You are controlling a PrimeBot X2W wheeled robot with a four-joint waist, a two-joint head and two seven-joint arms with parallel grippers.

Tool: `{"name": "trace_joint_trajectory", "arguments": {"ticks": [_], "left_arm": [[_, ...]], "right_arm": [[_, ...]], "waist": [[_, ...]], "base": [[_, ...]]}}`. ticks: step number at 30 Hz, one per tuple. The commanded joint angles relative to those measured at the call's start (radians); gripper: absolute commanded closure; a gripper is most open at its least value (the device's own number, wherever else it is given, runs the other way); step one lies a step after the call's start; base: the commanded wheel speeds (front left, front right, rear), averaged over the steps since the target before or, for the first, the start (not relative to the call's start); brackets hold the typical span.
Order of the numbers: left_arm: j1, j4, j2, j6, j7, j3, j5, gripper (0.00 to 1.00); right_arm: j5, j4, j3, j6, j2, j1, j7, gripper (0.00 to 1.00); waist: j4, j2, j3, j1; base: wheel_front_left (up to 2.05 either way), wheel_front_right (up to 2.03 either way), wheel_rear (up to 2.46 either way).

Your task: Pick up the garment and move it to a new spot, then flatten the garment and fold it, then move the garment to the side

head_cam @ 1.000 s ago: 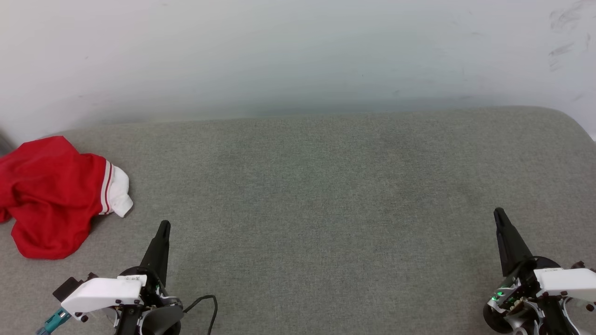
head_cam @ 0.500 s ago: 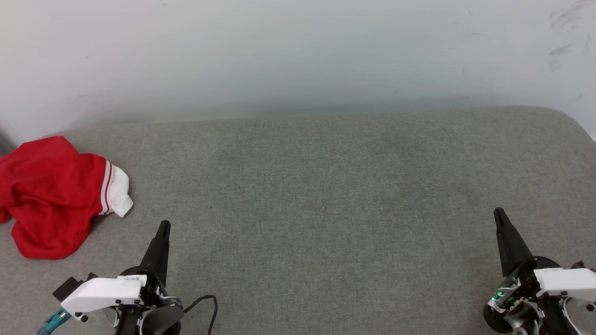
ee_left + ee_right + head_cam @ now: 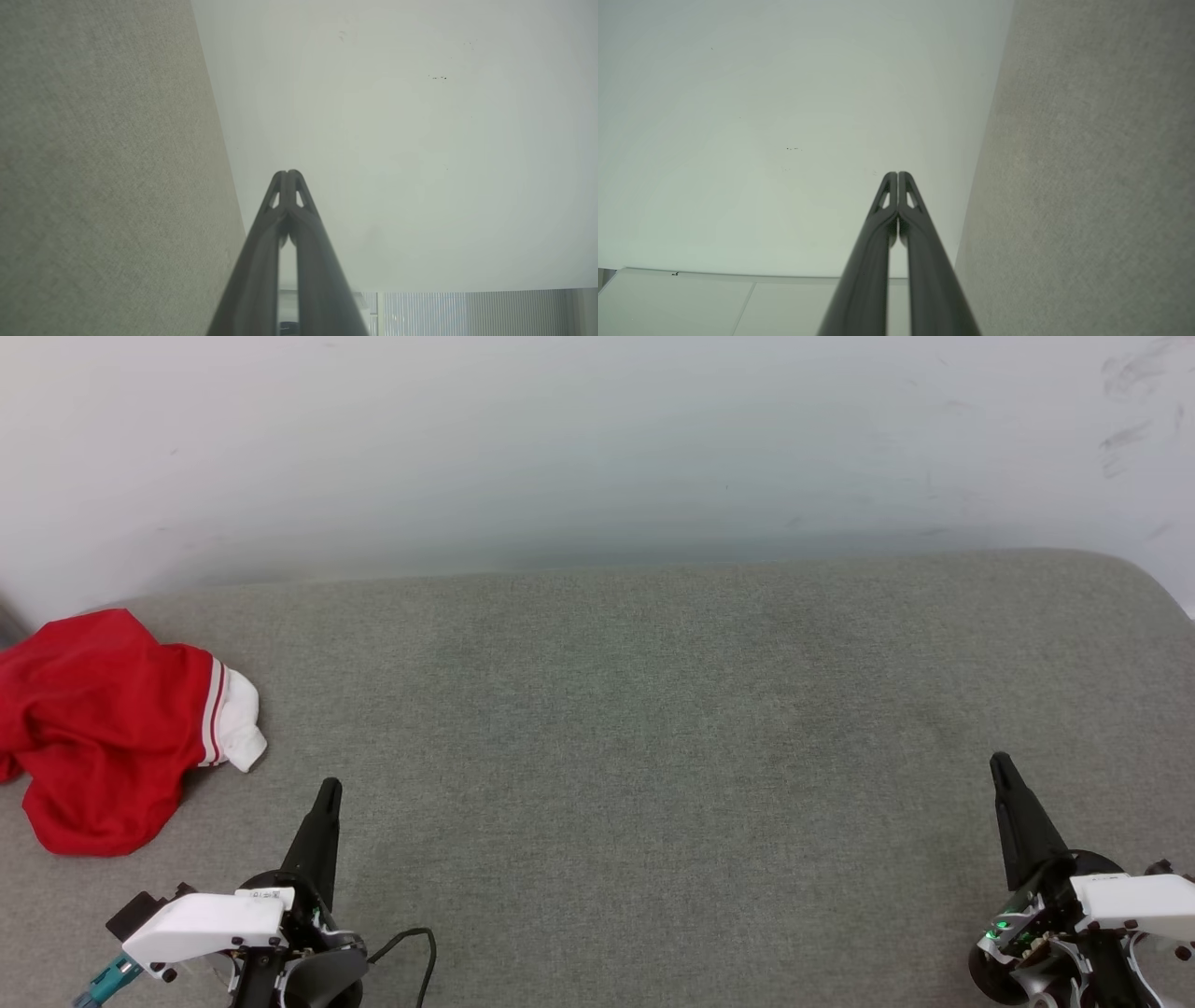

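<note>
The garment (image 3: 103,728) lies in a crumpled heap at the far left of the grey cloth-covered table (image 3: 653,756), close to the pale wall (image 3: 597,448). It is mostly red. One white sleeve (image 3: 241,719) with striped trim sticks out on its right side. Part of the cloth is cut by the left edge of the head view, so its full outline cannot be told, and no lettering shows.

The left tool (image 3: 327,791) is just in front of the heap and a little to its right, near it but not touching. Its two dark fingers are pressed together and hold nothing. The right tool (image 3: 999,761) is well apart, at the other side of the table, also closed tight and empty.

In my judgement the first step, picking up the garment, is not yet begun. The next move calls for the left tool to spread its fingers, go to the heap and pinch a raised fold, perhaps near the sleeve. Then the cloth can be carried to the wide free middle of the table, where both tools can reach it for flattening.
</note>
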Motion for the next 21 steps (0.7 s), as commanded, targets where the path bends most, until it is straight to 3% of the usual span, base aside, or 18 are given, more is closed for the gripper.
{"name": "trace_joint_trajectory", "arguments": {"ticks": [1, 15, 16, 21], "left_arm": [[-0.006, 0.000, -0.001, -0.003, 0.002, 0.003, 0.001, 1.00], [-0.006, 0.000, -0.001, -0.003, 0.002, 0.003, 0.001, 1.00], [-0.006, 0.000, -0.001, -0.003, 0.002, 0.003, 0.001, 0.00], [0.024, 0.019, -0.002, 0.000, -0.009, -0.006, 0.005, 0.00]], "right_arm": [[-0.004, 0.001, 0.001, 0.000, 0.003, -0.010, 0.000, 1.00], [-0.004, 0.001, 0.001, 0.000, 0.003, -0.010, 0.000, 1.00], [-0.004, 0.001, 0.001, 0.000, 0.003, -0.010, 0.000, 0.00], [-0.005, 0.019, 0.009, 0.000, 0.001, 0.024, -0.009, 0.00]], "waist": [[0.000, -0.0001, 0.000, 0.0000], [0.000, -0.0001, 0.000, 0.0000], [0.000, -0.0001, 0.000, 0.0000], [0.000, -0.0001, 0.001, 0.0000]], "base": [[0.00, 0.00, 0.00], [0.00, 0.00, 0.00], [0.00, 0.00, 0.00], [0.00, 0.00, 0.00]]}}
